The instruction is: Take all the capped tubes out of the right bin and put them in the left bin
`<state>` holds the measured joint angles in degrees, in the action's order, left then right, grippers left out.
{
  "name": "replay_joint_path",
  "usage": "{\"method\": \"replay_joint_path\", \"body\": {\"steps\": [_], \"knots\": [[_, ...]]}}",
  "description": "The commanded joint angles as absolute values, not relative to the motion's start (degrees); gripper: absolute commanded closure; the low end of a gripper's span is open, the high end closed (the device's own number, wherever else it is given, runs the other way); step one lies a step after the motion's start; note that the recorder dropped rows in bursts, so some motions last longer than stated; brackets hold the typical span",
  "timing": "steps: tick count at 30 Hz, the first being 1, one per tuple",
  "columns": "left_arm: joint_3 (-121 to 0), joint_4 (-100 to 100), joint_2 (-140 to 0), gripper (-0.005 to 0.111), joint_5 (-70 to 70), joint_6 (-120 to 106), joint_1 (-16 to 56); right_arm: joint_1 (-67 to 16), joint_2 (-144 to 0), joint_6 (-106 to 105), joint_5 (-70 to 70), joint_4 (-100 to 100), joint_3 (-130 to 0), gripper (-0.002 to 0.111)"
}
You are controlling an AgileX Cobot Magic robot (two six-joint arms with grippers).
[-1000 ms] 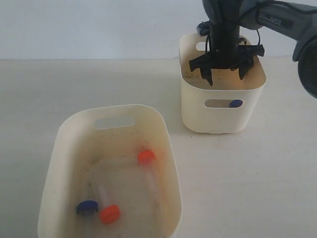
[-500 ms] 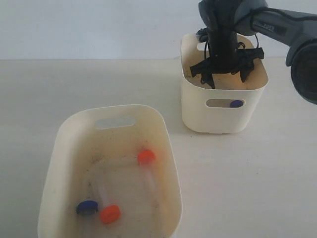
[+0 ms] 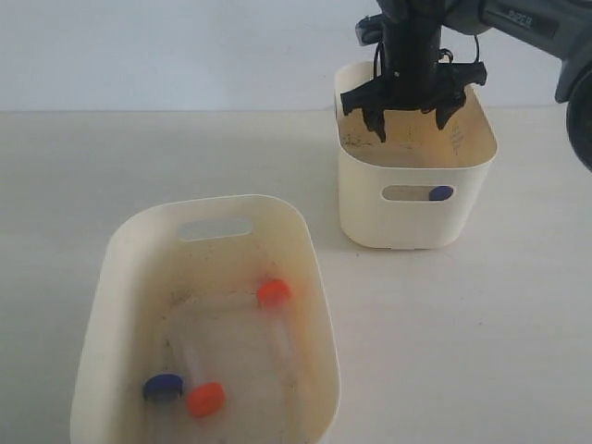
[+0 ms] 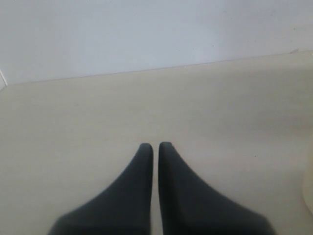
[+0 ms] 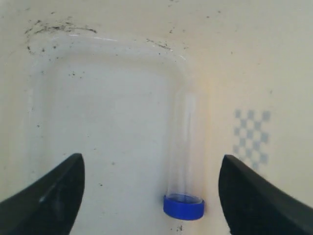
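Observation:
The right bin (image 3: 407, 227) stands at the back right. One blue-capped tube (image 5: 183, 207) lies on its floor (image 5: 107, 122) against a side wall, and its cap (image 3: 441, 193) shows through the front handle slot. My right gripper (image 3: 413, 116) hangs open just above this bin's rim, empty. In the right wrist view, the right gripper (image 5: 151, 161) has its fingers wide apart on either side of the tube, well above it. The left bin (image 3: 213, 205) at the front left holds two orange-capped tubes (image 3: 273, 292) (image 3: 205, 399) and one blue-capped tube (image 3: 162, 387). My left gripper (image 4: 155, 145) is shut over bare table.
A checkered patch (image 5: 251, 137) marks the right bin's inner wall, and dark specks dot its floor corners. The cream table (image 3: 462, 333) runs between the two bins, with a pale wall (image 3: 185, 46) behind. The left arm does not show in the exterior view.
My right gripper has risen from inside the right bin to just above its rim, staying open and empty. The tubes have not moved.

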<state>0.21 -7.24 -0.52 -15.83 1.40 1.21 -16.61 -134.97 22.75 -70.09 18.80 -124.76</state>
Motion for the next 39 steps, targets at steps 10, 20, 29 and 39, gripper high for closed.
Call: {"method": "replay_joint_path", "body": {"steps": [10, 20, 29, 39], "knots": [[0.0, -6.6, -0.53, 0.102, -14.98, 2.06, 1.14, -17.21, -138.38, 23.89, -69.96, 20.64, -124.67, 0.037], [0.0, -6.6, -0.53, 0.102, -14.98, 2.06, 1.14, -17.21, -140.69, 22.26, -69.96, 21.66, -124.67, 0.036], [0.0, -6.6, -0.53, 0.102, -14.98, 2.06, 1.14, -17.21, -140.69, 21.95, -69.96, 23.4, -124.67, 0.036], [0.0, -6.6, -0.53, 0.102, -14.98, 2.06, 1.14, -17.21, -141.22, 21.68, -69.96, 22.46, -124.67, 0.03]]}}
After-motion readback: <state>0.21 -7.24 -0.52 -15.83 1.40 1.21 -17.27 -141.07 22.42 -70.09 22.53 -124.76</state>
